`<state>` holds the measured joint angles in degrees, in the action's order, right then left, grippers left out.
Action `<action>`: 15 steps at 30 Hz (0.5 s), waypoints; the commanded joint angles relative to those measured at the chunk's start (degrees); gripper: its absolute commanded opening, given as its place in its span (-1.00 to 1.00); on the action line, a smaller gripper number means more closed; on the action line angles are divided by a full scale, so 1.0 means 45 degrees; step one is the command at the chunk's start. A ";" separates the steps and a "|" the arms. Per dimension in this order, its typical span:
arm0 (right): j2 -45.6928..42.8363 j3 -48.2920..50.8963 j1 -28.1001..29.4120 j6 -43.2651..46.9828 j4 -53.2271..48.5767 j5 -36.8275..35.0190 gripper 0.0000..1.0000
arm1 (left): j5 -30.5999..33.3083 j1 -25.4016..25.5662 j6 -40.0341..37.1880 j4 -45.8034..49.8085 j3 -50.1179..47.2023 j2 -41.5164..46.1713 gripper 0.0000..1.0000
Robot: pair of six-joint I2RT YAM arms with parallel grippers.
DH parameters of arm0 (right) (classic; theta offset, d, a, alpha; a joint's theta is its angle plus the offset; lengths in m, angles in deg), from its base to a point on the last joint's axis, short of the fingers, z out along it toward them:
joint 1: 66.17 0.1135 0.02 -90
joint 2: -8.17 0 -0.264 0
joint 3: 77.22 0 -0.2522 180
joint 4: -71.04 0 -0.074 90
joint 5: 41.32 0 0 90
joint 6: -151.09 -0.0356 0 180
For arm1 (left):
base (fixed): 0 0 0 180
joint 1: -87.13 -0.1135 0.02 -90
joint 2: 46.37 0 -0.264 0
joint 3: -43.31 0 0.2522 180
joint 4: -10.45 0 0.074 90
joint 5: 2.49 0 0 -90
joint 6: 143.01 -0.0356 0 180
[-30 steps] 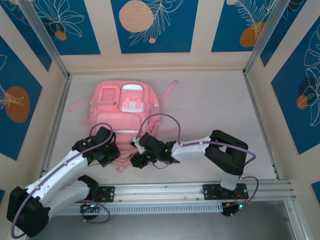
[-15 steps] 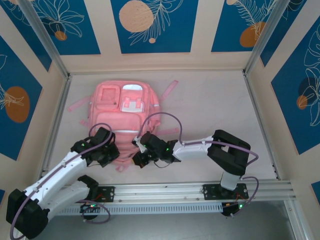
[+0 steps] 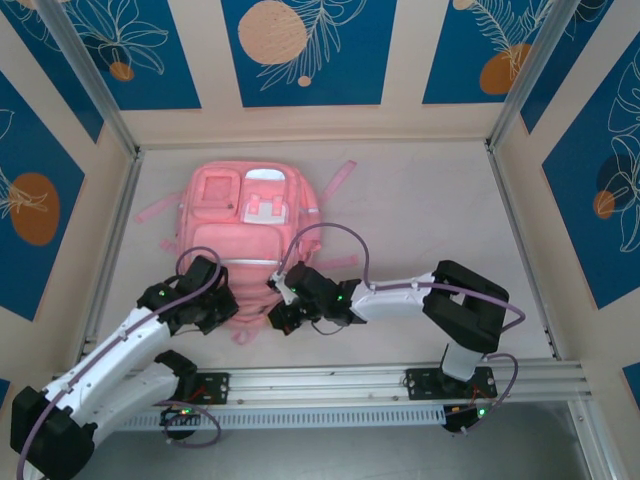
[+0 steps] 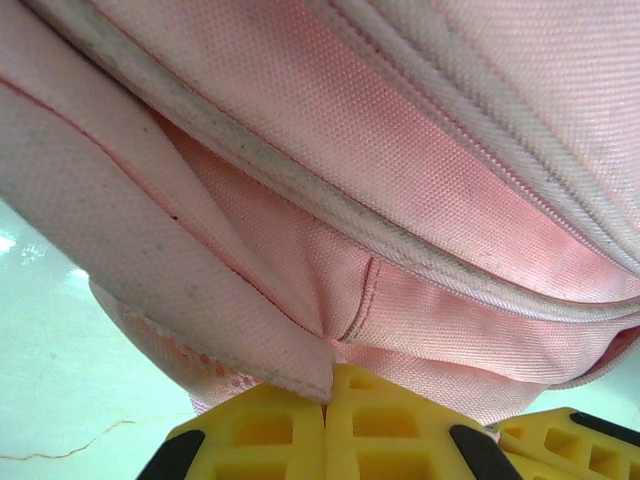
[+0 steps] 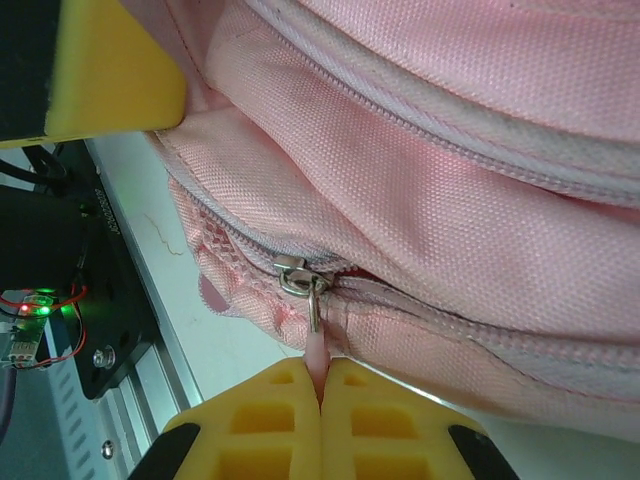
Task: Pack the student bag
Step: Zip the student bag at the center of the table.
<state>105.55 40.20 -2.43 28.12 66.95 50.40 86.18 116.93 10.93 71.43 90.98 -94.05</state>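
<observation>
Student bag (image 3: 245,225) lies flat on the bench (image 3: 430,210), left of centre, front pockets up, near edge toward your arm bases, straps trailing off both sides. Your left fingers (image 4: 265,430) sit at the bag's near left corner, pressed together on a fold of pink fabric beside a seam. The cloth bunches up out of the pinch, with pale bench showing beneath it. Just to the right, your right fingers (image 5: 265,420) work the same near edge, clamped on the small pink pull tab (image 5: 317,350) that hangs from the metal zip slider (image 5: 297,272). The zip (image 5: 480,335) reads open just to the right of the slider. Left of it the teeth look closed, but you cannot tell how far. A metal rail (image 3: 400,380) runs along the bench's near edge.
</observation>
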 commanded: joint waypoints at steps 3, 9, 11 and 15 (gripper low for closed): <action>-0.0441 0.0685 -0.0547 -0.0078 -0.1546 -0.0891 -1.00 | 0.0755 -0.0080 -0.0307 0.1323 0.0071 0.0282 -1.00; -0.0976 0.0536 -0.0572 0.0166 -0.1313 -0.0265 -1.00 | 0.0271 -0.0080 -0.0588 0.1127 0.0291 0.0317 -1.00; -0.1016 0.0207 -0.0606 0.0375 -0.1797 -0.0383 -1.00 | 0.0113 -0.0088 -0.0775 0.1200 0.0645 0.0322 -1.00; -0.0987 -0.0307 -0.0728 0.0705 -0.2674 -0.0750 -1.00 | -0.0076 -0.0092 -0.1162 0.1562 0.1573 0.0417 -1.00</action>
<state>102.06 39.81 -4.09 29.50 63.98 50.62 84.87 116.93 8.90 73.20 93.93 -93.66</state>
